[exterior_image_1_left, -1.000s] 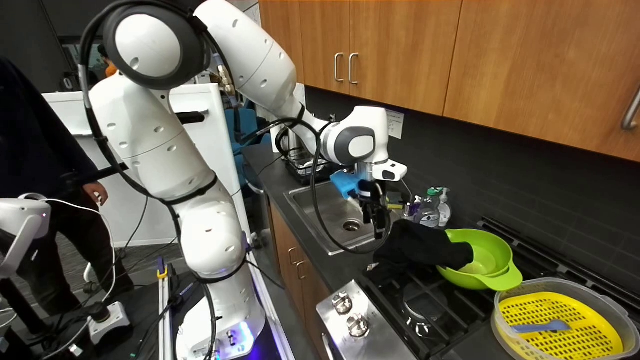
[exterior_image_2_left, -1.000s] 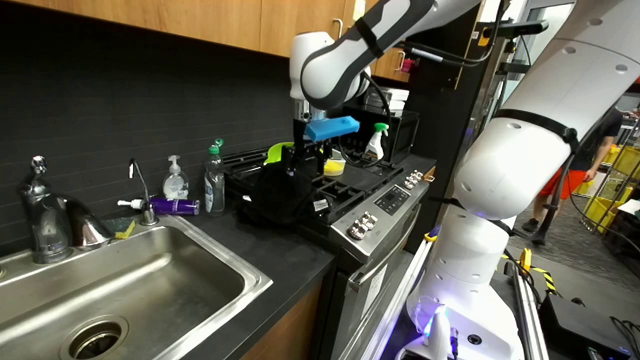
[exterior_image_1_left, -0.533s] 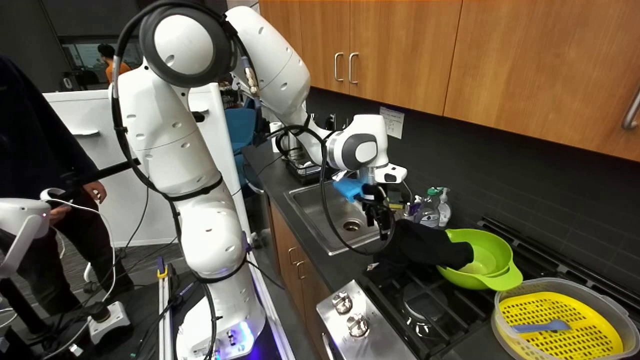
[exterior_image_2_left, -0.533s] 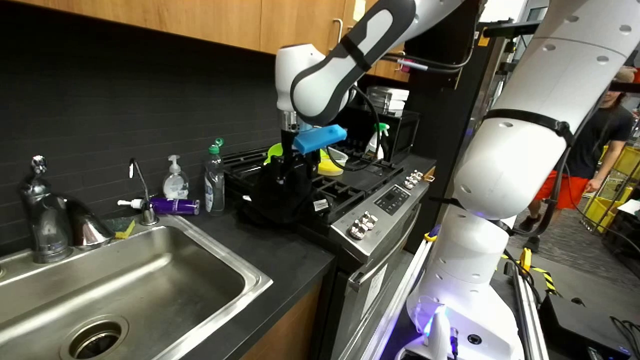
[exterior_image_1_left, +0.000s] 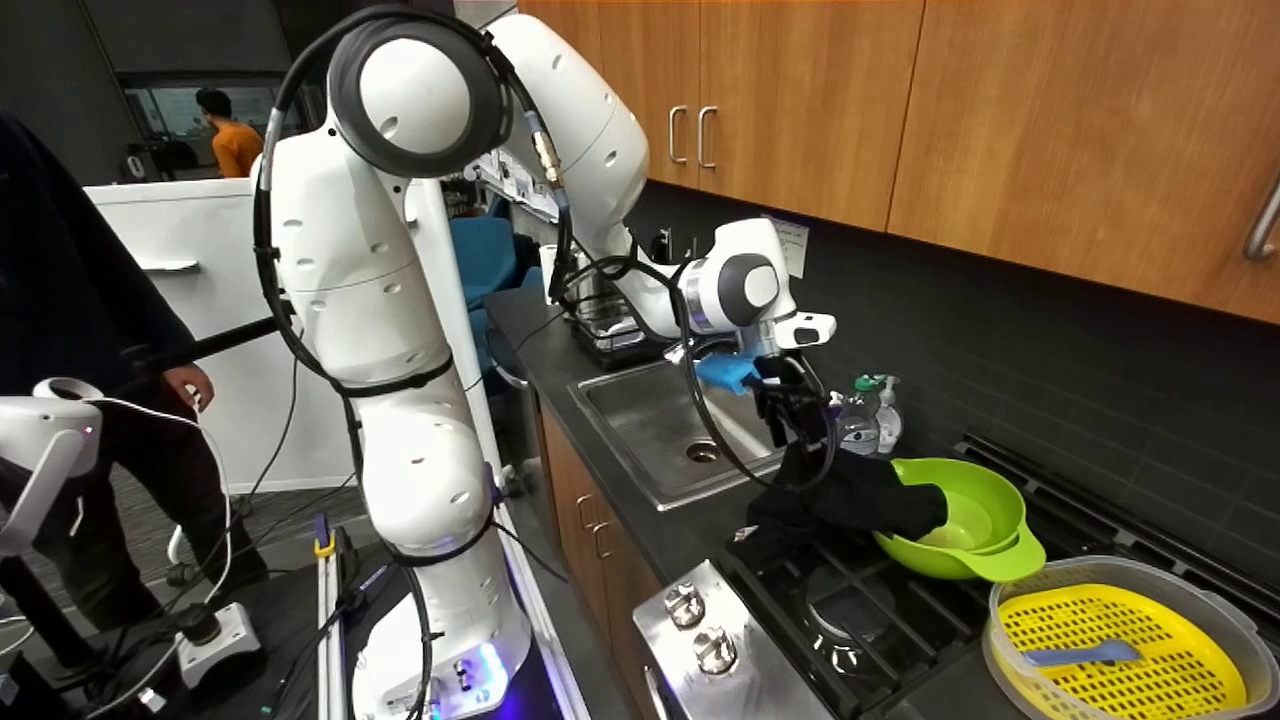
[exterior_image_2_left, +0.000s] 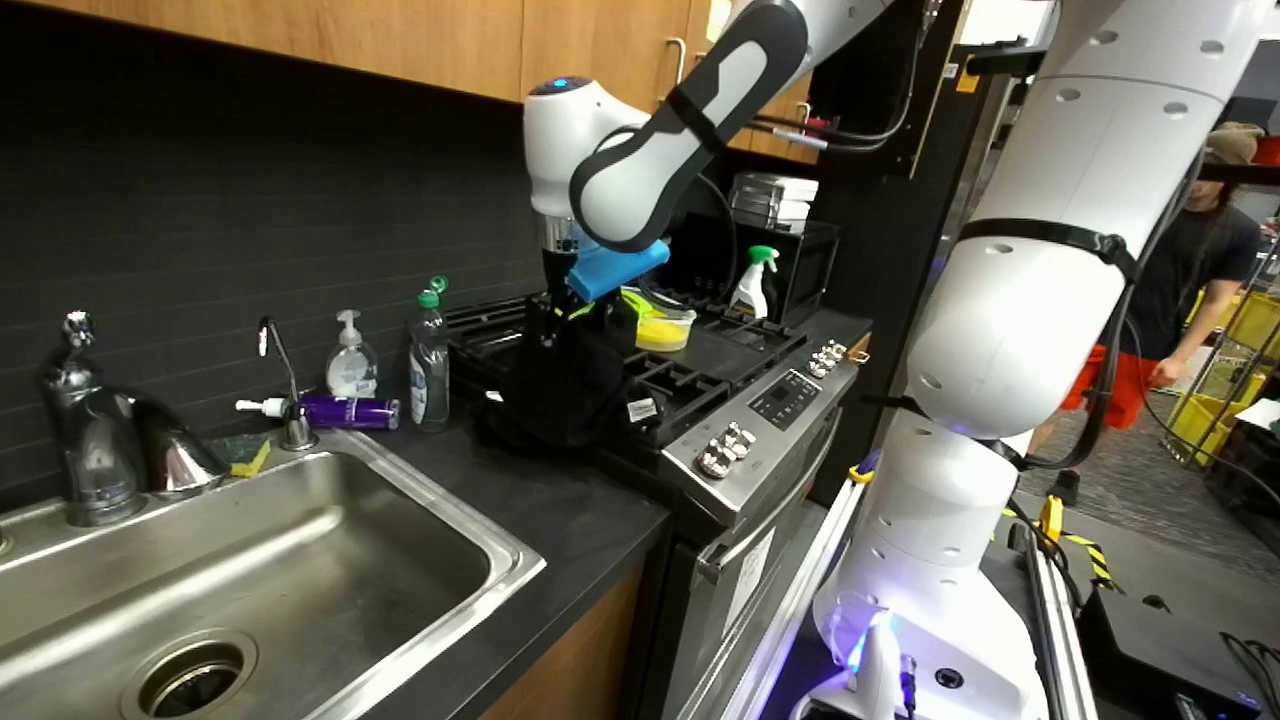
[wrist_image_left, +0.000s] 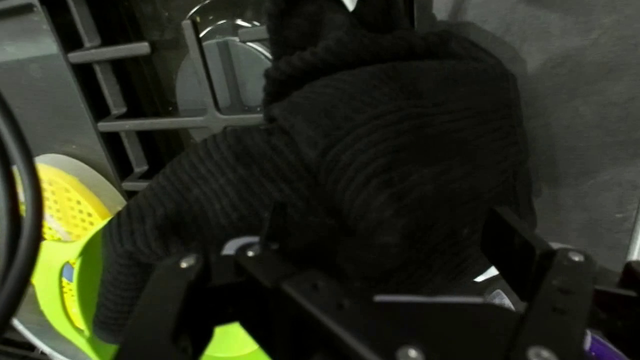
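The robot arm (exterior_image_1_left: 380, 320) and its gripper (wrist_image_left: 385, 227) have moved to the right in an exterior view, and the blue block (exterior_image_1_left: 728, 372) on the gripper goes along. The black cloth (exterior_image_1_left: 830, 500) looks to be in the same spot. In the wrist view, the two fingers (wrist_image_left: 515, 240) are wide apart near the bottom of the frame, over the cloth. I cannot tell if they touch it. In an exterior view the cloth is a soft lump right of the middle, partly on the counter (exterior_image_1_left: 690, 535) and partly on the stove (exterior_image_1_left: 845, 600). One end lies over the edge of the green bowl (exterior_image_1_left: 975, 505). At the lower right, a clear tub (exterior_image_1_left: 1180, 590) holds a yellow strainer (exterior_image_1_left: 1120, 625) with a blue spoon (exterior_image_1_left: 1082, 653) on top. In an exterior view, the sink (exterior_image_2_left: 330, 570) fills the lower left.
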